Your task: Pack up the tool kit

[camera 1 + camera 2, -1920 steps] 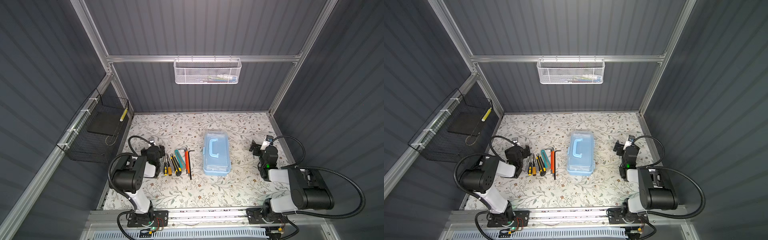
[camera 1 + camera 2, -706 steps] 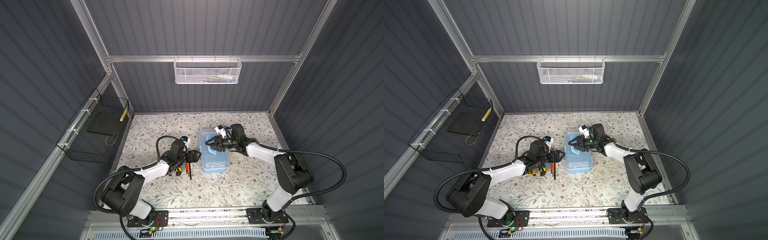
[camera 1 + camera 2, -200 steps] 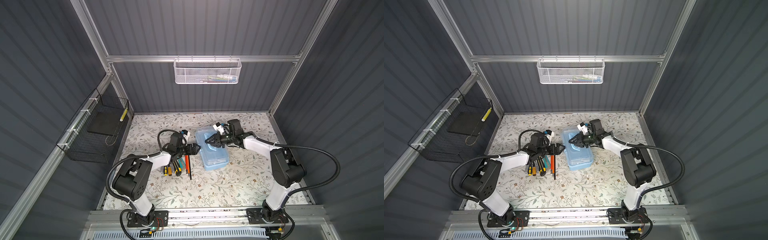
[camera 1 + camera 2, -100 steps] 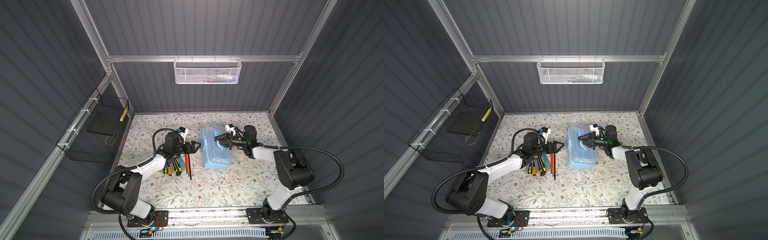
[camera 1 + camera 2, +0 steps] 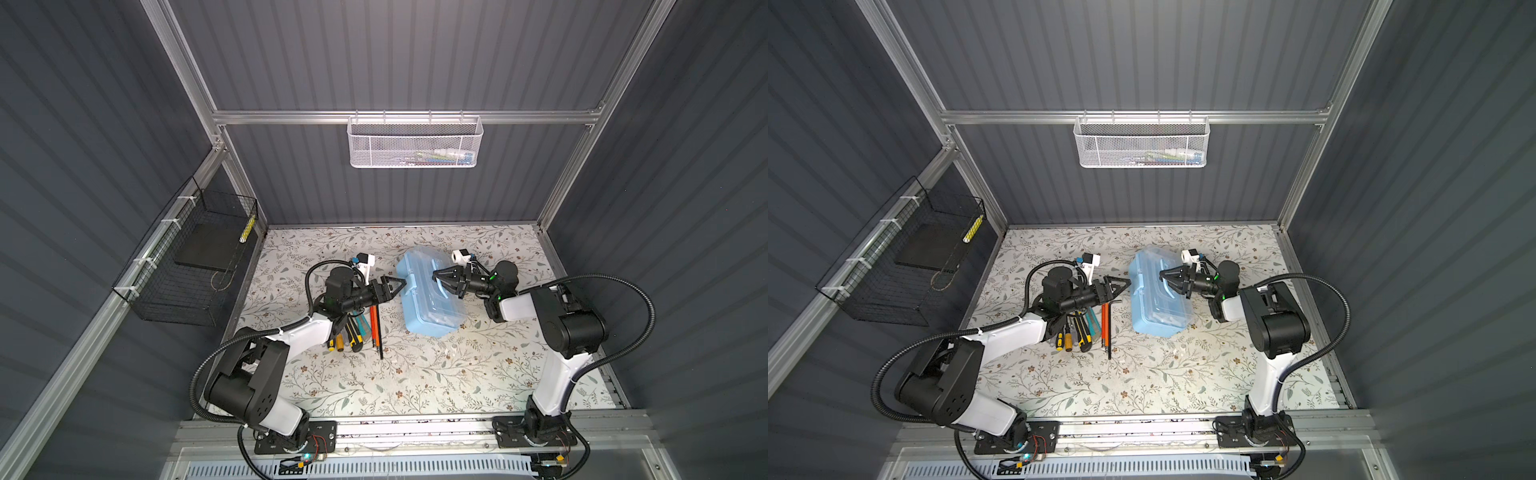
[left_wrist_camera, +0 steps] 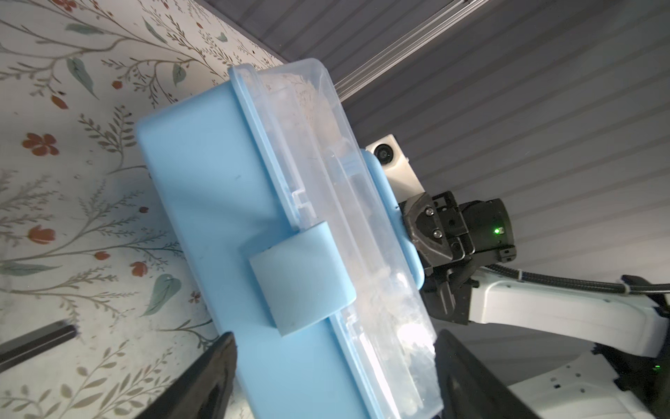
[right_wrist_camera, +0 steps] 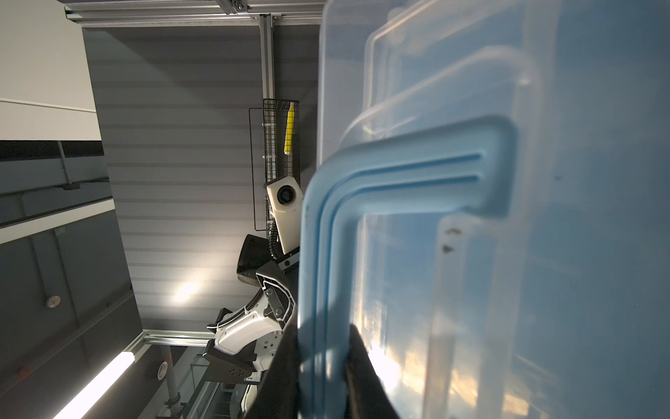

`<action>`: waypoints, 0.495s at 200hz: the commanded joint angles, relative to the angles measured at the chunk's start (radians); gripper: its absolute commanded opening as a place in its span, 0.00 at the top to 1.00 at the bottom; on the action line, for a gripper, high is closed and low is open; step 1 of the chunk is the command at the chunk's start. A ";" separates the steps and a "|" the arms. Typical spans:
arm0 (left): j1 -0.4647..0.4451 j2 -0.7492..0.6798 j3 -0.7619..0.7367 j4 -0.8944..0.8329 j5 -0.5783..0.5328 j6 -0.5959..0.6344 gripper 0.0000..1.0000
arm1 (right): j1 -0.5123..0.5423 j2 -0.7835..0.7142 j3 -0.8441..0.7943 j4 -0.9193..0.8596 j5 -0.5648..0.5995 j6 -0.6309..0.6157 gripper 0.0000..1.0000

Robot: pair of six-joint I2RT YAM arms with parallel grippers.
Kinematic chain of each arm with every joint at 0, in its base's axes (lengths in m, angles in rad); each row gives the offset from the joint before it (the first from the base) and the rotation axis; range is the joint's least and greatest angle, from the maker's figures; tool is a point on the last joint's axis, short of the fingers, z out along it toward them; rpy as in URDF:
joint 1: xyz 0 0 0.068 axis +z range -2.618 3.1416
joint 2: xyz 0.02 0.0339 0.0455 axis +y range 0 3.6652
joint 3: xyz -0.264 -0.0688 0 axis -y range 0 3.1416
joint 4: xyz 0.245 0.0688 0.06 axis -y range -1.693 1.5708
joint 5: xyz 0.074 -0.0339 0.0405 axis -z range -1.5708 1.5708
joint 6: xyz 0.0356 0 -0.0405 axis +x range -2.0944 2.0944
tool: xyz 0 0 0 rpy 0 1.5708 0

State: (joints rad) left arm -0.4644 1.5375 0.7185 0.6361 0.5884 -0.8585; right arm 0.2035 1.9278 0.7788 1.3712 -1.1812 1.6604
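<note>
**State of work:** early stage; nothing is packed.

**Box:** The light-blue box (image 5: pixel 428 297) is at mid-worktop (image 5: pixel 415 374), tipped off level so that its latch side faces the left arm. Whether one edge rests on the worktop cannot be told. The clear lid is down, and the blue latch (image 6: pixel 301 279) is folded over its edge and looks fastened.

**Right hand:** The right hand (image 5: pixel 438 277) is clenched on the box's blue handle (image 7: pixel 326 235), with a finger pressed against each face of the bar. This grip appears to be what holds the box in its tilt.

**Left hand:** The left hand (image 5: pixel 397 289) is just beside the latch side of the box. It is released, with the fingers spread wide to either side of that face, and no contact is visible.

**Tools:** All tools lie loose on the worktop beside the box, on its latch side, in a rough row partly under the left arm:
- yellow-black screwdrivers (image 5: pixel 338 338), farthest from the box
- knives (image 5: pixel 355 332), next in the row
- hex keys (image 5: pixel 376 328), nearest the box

**Outstanding, in my judgement:**
- release the latch
- raise the lid
- set the box level
- move every tool inside
- close and fasten the box

**Risk noted:** with the box hung by its handle alone, pressure on the latch could swing it.
</note>
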 commanded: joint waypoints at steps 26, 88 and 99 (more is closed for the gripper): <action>0.006 0.111 -0.007 0.217 0.084 -0.141 0.16 | -0.003 0.014 -0.006 0.108 -0.013 -0.003 1.00; 0.007 0.245 0.000 0.414 0.132 -0.246 0.18 | -0.003 0.020 -0.003 0.109 -0.014 -0.005 1.00; 0.007 0.272 0.005 0.468 0.151 -0.277 0.19 | -0.003 0.022 -0.003 0.108 -0.014 -0.004 1.00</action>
State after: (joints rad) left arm -0.4644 1.7580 0.7177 0.9432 0.6811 -1.0519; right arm 0.2035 1.9404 0.7723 1.4063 -1.1831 1.6596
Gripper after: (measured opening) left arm 0.819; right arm 0.189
